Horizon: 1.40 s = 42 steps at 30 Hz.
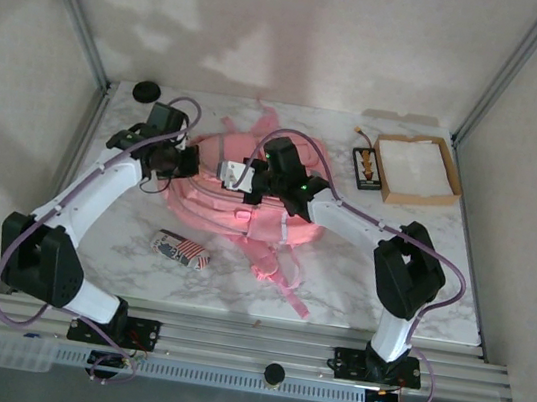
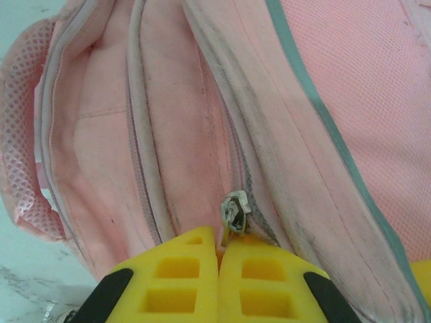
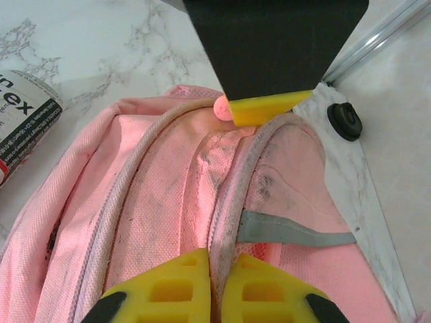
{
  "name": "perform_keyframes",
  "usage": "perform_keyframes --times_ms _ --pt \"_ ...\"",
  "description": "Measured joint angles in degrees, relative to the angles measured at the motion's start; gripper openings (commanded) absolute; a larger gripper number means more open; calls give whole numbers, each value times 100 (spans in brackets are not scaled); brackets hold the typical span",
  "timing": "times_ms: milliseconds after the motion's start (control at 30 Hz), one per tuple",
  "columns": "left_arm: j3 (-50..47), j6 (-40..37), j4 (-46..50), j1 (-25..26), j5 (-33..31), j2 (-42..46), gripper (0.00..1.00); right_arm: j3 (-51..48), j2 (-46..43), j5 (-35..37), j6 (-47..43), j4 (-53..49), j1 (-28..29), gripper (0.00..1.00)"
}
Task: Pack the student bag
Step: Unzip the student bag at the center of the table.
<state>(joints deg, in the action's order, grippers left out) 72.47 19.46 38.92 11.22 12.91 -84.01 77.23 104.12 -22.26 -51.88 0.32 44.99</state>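
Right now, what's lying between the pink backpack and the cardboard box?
A small black case with orange markings, right beside the box's left edge, in the top view.

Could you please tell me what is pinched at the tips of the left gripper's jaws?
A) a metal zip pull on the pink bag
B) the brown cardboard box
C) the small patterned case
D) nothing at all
A: the left wrist view shows the metal zip pull of the student bag caught between the shut jaws of the left gripper.
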Motion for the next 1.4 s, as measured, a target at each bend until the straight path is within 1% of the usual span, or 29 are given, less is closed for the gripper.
perform_keyframes --times_ms 267,500,567,700,767,800,833,867,900,933,1000,1033,1067,1133,1233,1333,1400 --pt "-4 -22 -114 -216 221 -138 0 -55 -20 22 -33 57 17 0" --pt "-138 -46 -848 -400 925 -267 0 -59 -74 181 -114 57 9 0" --pt "-85 -109 -1010 -435 1102 -481 0 -59 -76 310 -129 52 2 0" --pt "483 -323 -839 -442 1408 -1180 0 -81 -76 577 -125 35 -44 0" --pt "616 -363 -859 -442 1589 -1399 0 -76 -72 671 -35 4 -101 0" --pt "605 -363 -890 -442 1635 -1410 0 -55 -63 673 24 -57 -116 11" --pt "553 -358 -970 -442 1668 -1401 0 -17 -44 680 107 -103 -120 28" --pt "459 -306 -1150 -446 1526 -1364 0 11 -42 586 214 -205 -120 41" --pt "354 -267 -1419 -514 1355 -1364 0 13 -85 518 328 -337 -105 52" --pt "254 -219 -1657 -605 1215 -1368 0 11 -144 437 479 -459 -61 58" --pt "85 -140 -2048 -817 938 -1377 0 -2 -254 382 883 -544 57 67" --pt "35 -122 -2205 -911 804 -1375 0 -20 -343 361 1154 -579 120 81" --pt "-9 -116 -2347 -979 680 -1375 0 -46 -461 328 1473 -603 177 98" --pt "-94 -105 -2551 -1067 450 -1370 0 -105 -745 313 2184 -680 245 99" --pt "-201 -103 -2730 -1095 243 -1366 0 -337 -1373 378 3600 -649 267 99" --pt "-297 -101 -2828 -1056 192 -1366 0 -949 -2052 334 5239 -168 262 99" --pt "-341 -101 -2857 -1025 155 -1364 0 -1453 -2321 328 6275 197 267 99"
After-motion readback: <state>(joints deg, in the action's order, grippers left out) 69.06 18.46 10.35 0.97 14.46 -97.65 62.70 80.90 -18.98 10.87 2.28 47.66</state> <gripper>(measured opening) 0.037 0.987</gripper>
